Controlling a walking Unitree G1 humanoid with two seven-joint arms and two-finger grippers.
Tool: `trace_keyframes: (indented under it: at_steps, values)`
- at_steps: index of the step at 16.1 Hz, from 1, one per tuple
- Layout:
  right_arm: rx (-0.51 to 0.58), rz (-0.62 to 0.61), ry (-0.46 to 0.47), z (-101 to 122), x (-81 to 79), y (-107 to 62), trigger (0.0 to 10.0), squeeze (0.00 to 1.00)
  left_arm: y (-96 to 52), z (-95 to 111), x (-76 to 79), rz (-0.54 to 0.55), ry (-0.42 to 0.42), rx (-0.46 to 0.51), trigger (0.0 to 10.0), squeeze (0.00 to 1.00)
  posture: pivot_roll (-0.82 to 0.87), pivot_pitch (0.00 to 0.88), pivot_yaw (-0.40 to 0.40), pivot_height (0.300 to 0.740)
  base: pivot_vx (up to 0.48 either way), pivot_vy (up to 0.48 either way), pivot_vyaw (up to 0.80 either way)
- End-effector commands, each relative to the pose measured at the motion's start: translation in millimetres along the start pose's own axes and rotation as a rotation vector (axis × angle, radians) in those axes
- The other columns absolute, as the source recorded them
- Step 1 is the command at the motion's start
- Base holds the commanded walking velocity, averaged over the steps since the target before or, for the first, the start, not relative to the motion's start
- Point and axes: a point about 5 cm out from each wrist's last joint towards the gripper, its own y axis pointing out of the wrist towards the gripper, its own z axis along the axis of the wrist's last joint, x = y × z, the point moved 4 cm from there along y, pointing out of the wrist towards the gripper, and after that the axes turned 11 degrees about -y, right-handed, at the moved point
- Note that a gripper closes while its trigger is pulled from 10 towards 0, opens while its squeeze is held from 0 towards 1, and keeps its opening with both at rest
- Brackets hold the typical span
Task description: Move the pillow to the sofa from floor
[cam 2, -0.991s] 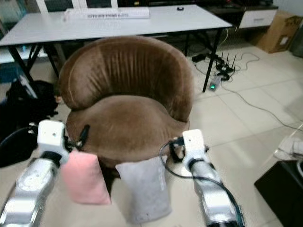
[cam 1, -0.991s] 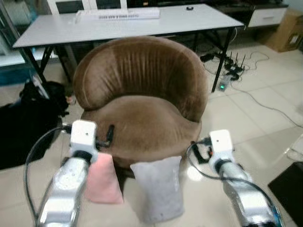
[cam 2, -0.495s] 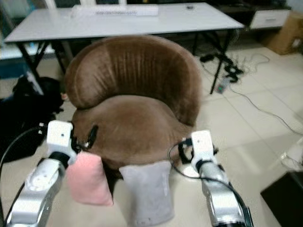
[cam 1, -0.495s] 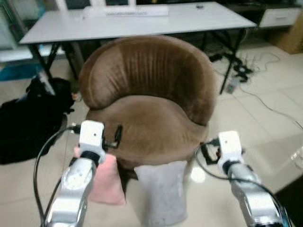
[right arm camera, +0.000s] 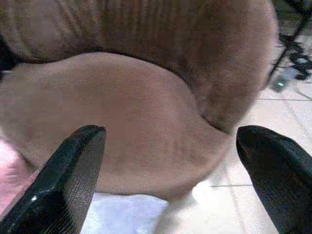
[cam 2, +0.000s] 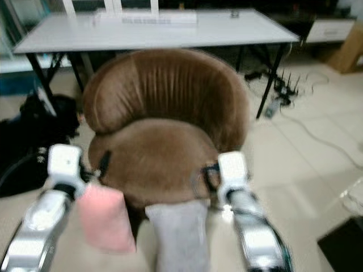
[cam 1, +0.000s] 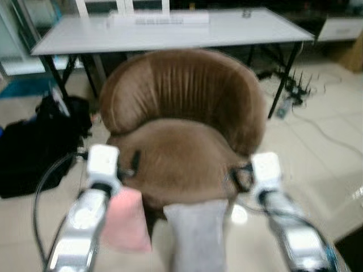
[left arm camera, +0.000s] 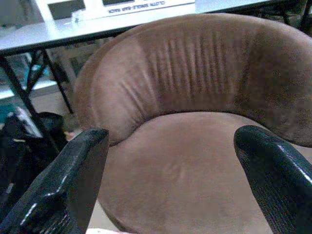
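Soft indoor light, pretty blurry all round, with motion smear in both head views.
The silver arms and the pale grey pillow (cam 1: 195,235) low down are smeared worst, while the round brown velvet armchair (cam 1: 181,122) is just soft. There's a small glare spot on the glossy beige floor tiles (cam 1: 238,214) and deep shadow under the long white table (cam 1: 170,31). The left wrist view is the sharpest; the right wrist view is smeared, and its black fingers (right arm camera: 68,180) sit close and fairly sharp.

R fingers (right arm camera: 68,180) spread wide, facing brown sofa (right arm camera: 146,122); grey pillow (right arm camera: 126,214) below.
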Motion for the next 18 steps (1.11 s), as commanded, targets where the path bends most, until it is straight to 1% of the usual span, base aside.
trace_keyframes:
  at_steps: [1,2,5,13,18]
  values:
    - [-0.008,-0.034,-0.011,-0.9,12.2,-2.7,10.0,0.0,1.5,1.6,7.0,-0.019,-0.006,0.005,10.0,0.0,0.06,0.0,0.024,0.74,0.259,0.0,0.0]
    - [-0.008,-0.033,-0.011,-0.6,12.1,-2.7,10.0,0.0,1.6,1.6,7.1,-0.019,-0.006,0.005,10.0,0.0,0.06,0.0,0.024,0.74,0.259,0.0,0.0]
    - [-0.008,-0.03,-0.008,-0.3,12.3,-4.0,10.0,0.0,1.0,0.7,7.0,-0.003,-0.027,0.007,10.0,0.0,0.05,0.0,0.022,0.74,0.0,0.0,0.0]
    - [-0.033,-0.036,-0.013,-6.9,15.9,-2.1,10.0,0.0,1.0,-1.9,9.7,-0.005,-0.017,-0.004,10.0,0.0,0.05,0.0,0.02,0.74,0.0,0.0,0.0]
    - [-0.038,-0.028,-0.023,-8.2,14.0,-2.7,10.0,0.0,1.8,-2.5,10.6,-0.013,0.001,-0.008,10.0,0.0,0.04,0.0,0.014,0.698,0.0,0.0,0.0]
